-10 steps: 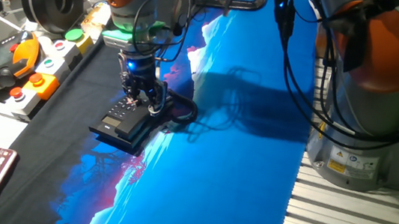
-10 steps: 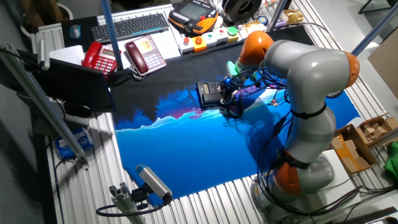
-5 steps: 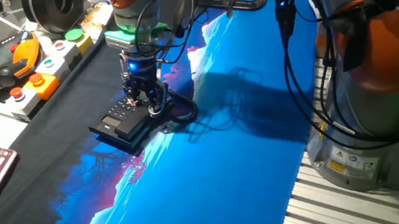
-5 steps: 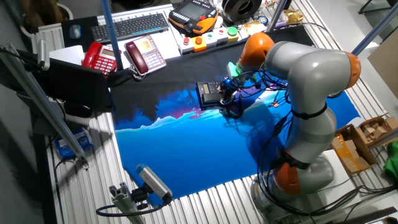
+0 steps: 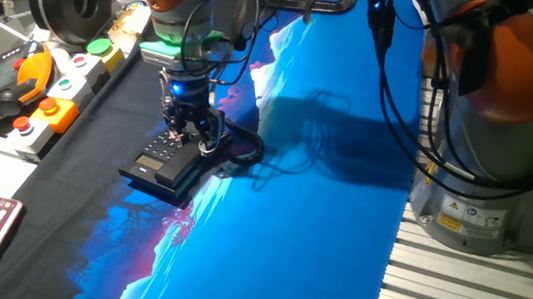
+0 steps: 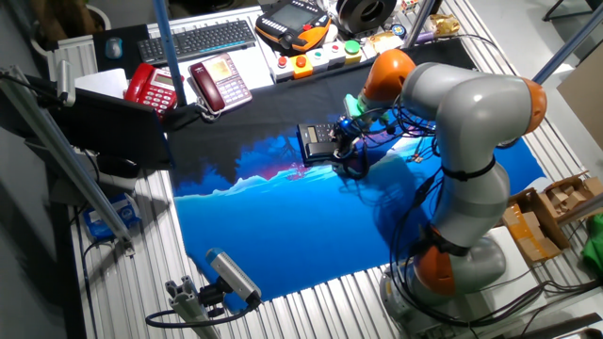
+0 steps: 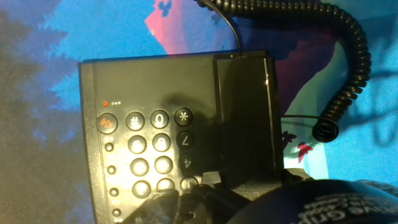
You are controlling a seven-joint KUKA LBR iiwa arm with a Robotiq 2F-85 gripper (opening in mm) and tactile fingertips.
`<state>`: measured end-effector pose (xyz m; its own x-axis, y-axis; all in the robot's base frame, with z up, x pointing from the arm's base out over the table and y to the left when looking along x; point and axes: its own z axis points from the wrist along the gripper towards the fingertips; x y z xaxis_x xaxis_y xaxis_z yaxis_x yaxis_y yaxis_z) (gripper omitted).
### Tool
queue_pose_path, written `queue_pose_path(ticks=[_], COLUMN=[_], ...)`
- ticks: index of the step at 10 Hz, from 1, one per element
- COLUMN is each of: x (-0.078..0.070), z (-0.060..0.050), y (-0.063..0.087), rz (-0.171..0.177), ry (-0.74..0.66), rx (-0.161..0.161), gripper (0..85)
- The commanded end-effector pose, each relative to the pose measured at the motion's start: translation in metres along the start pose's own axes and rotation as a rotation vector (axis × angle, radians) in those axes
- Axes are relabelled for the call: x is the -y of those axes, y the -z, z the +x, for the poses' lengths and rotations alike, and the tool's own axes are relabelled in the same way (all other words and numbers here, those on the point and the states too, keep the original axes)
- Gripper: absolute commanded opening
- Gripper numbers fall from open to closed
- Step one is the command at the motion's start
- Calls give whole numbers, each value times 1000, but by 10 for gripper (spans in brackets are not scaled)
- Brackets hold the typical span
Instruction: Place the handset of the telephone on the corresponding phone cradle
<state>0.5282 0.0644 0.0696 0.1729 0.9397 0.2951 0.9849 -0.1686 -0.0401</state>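
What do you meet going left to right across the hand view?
Keypad of the telephone → handset lying along the base's right side → coiled cord on the blue cloth. The tool itself is not clearly separable at the bottom edge.

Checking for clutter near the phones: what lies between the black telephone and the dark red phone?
Only bare black cloth lies between the telephone and the dark red phone, seen in the other fixed view.

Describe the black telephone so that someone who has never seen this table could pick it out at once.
Start at the blue and black printed cloth covering the table. Near its middle, right under the gripper, sits the black telephone, a small flat box with dark round keys and a coiled cord beside it. The red phones lie off the cloth by the keyboard.
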Motion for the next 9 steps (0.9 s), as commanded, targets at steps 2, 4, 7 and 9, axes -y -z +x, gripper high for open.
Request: queue_pose_path(ticks=[2, 4, 7, 9], x=[-1, -2, -6, -7], z=[0, 0, 1, 2], y=[2, 3, 12, 18], rz=[-7, -15, -19, -20], ry=[5, 11, 14, 16], rx=[6, 5, 28, 45], gripper=[577, 593, 600, 603])
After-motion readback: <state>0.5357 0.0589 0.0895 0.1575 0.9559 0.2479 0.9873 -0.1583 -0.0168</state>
